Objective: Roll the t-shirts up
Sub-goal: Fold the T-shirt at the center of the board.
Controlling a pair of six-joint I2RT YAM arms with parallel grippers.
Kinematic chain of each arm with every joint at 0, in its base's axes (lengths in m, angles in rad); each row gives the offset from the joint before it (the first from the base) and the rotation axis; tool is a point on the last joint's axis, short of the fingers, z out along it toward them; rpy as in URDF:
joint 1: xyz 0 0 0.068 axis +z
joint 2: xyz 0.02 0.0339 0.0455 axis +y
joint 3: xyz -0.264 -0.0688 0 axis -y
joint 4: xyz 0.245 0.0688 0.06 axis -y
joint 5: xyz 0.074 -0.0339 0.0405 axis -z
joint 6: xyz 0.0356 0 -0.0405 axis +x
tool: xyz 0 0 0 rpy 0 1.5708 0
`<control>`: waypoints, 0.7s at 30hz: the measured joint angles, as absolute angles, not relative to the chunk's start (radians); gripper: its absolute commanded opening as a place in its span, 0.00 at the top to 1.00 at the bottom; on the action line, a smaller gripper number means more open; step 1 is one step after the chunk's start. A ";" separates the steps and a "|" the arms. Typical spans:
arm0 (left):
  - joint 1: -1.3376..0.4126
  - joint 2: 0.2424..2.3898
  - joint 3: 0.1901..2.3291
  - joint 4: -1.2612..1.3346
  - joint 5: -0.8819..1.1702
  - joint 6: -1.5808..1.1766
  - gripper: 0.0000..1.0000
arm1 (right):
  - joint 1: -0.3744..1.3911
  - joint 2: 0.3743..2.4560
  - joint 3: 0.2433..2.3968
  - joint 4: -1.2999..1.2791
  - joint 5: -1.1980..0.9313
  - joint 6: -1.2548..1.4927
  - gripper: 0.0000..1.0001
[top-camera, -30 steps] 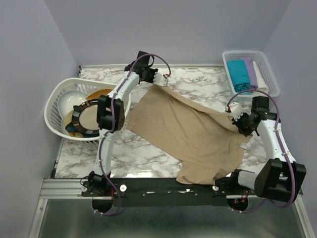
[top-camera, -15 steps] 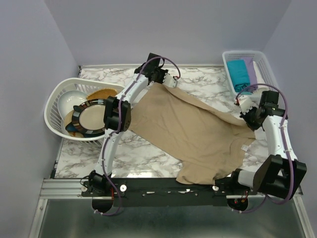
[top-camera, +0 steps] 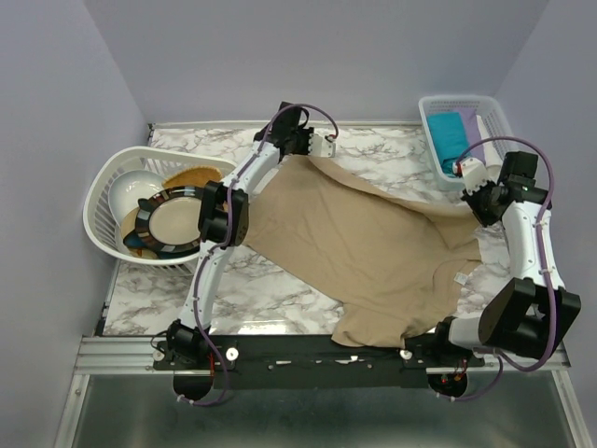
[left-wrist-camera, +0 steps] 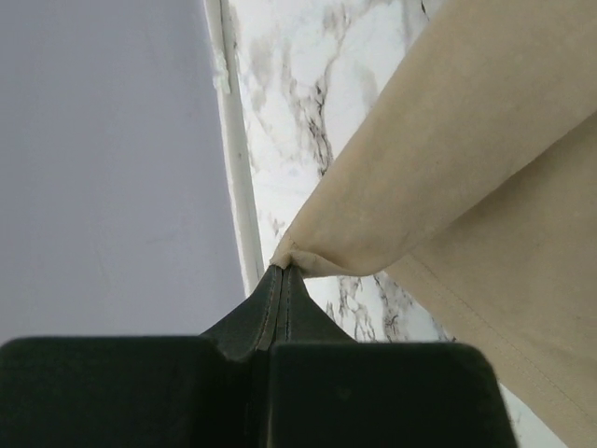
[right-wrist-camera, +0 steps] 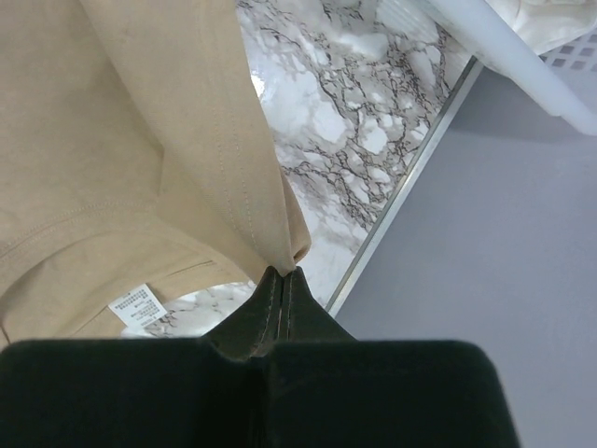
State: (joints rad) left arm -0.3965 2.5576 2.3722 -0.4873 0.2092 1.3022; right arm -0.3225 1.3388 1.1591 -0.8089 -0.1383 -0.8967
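The left gripper (left-wrist-camera: 283, 272) and right gripper (right-wrist-camera: 283, 273), each pinching the tan t-shirt (top-camera: 364, 247) by its edge, have tugged it toward the white basket (top-camera: 452, 97), likely spreading it flat to roll.

The beige t-shirt (top-camera: 364, 252) covers the middle of the worktop (top-camera: 252, 289), and its near hem droops past the front edge, its underside out of sight. The left arm (top-camera: 219, 210) crosses over the shirt's left border and part of the patterned plate (top-camera: 163, 224). In the left wrist view the cloth runs off the right and bottom edges, and its pinched corner disappears between the closed fingers of the left pincer (left-wrist-camera: 280, 280). The right wrist view shows a fold swallowed likewise by the right pincer (right-wrist-camera: 283, 280). There the label (right-wrist-camera: 136, 304) print is too small to read, and the white basket (right-wrist-camera: 494, 47) is cut by the top edge.
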 measured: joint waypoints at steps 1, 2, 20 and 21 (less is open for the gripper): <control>-0.393 2.555 2.365 -0.489 0.210 1.295 1.00 | -0.323 1.339 1.159 -0.810 -0.138 -0.899 1.00; -0.387 2.550 2.358 -0.494 0.211 1.288 1.00 | -0.323 1.335 1.155 -0.810 -0.139 -0.903 1.00; -0.344 2.418 2.284 -0.796 0.237 1.315 1.00 | -0.323 1.085 0.931 -0.965 -0.247 -0.999 1.00; -0.345 2.418 2.282 -0.814 0.236 1.325 1.00 | -0.323 1.082 0.930 -0.974 -0.253 -1.003 1.00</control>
